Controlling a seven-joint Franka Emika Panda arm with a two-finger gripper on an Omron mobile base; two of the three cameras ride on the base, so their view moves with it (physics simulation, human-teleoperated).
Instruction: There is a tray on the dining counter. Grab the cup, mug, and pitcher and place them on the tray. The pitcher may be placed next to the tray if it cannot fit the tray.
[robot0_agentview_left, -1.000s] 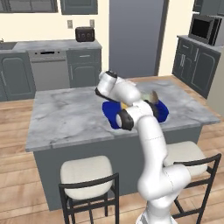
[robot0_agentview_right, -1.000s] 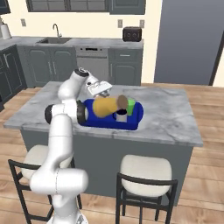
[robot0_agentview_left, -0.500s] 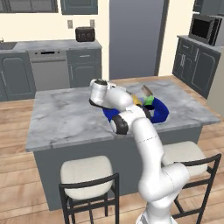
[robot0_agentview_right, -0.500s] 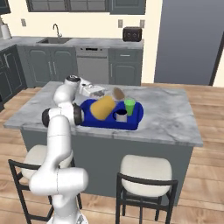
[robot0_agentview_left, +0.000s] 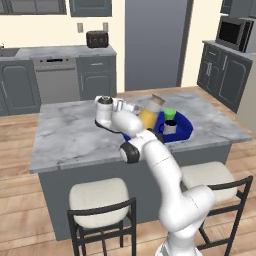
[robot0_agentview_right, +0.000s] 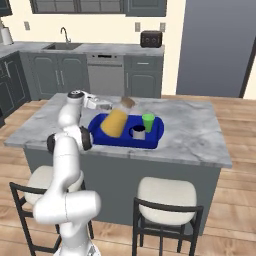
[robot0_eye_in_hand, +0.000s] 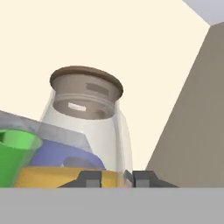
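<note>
Now the claw (robot0_agentview_right: 111, 104) sits at the left end of the blue tray (robot0_agentview_right: 153, 141) on the marble table (robot0_agentview_right: 192, 140), right against the tilted pitcher (robot0_agentview_right: 114, 122). From the hand camera its two dark fingertips (robot0_eye_in_hand: 90, 178) stand close together before the pitcher's (robot0_eye_in_hand: 85, 131) clear upper wall, yet whether they pinch it or have let go cannot be told. The pitcher leans over the tray's left part, orange body low, capped neck pointing up and away. Just right of it stands the mug (robot0_agentview_right: 138, 132) inside the tray, and behind that the green cup (robot0_agentview_right: 148, 122), also inside. In the left base view the tray (robot0_agentview_left: 186, 133) lies right of the arm.
</note>
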